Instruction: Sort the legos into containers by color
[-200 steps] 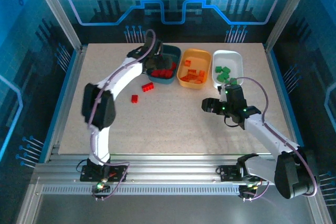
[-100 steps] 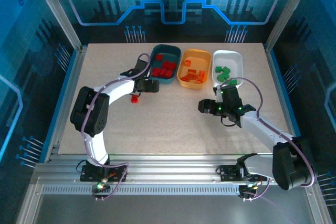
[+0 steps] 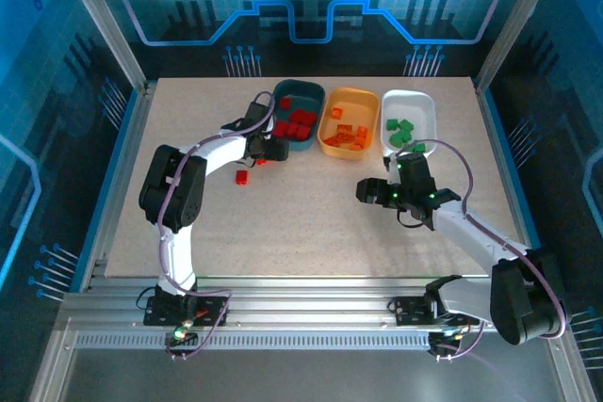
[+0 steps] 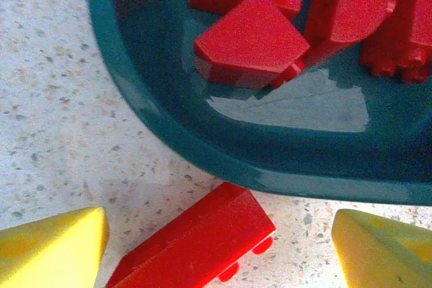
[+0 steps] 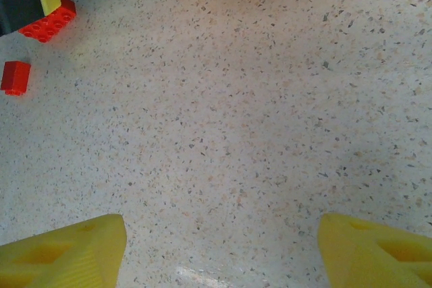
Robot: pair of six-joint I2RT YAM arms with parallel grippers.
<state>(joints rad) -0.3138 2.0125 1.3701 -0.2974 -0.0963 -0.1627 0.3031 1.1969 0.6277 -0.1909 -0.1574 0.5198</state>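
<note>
Tabletop (image 3: 311, 233), near far edge: left gripper (image 3: 270, 152), down from teal tray (image 4: 135, 109), straddles next red brick (image 4: 196, 242), jaws unclosed (right gripper (image 5: 219, 247) idle, open).

Speckled beige tabletop (image 3: 311, 233), flat, pale grain throughout. Slotted aluminium rails (image 3: 311, 313) run across its near edge. Aluminium uprights (image 3: 97, 16) rise at both back corners. Blue backdrop panel (image 3: 311, 7) behind, printed with gear and circuit lines

White shells over black joints cover the left arm (image 3: 212, 152) and right arm (image 3: 476, 233), each trailing a looping lilac cable (image 3: 450, 143), with green lights (image 3: 399, 165) near the right wrist and blunt yellow fingers (image 4: 50, 247) on the left hand (image 4: 216, 247) and right hand (image 5: 223, 251).
</note>
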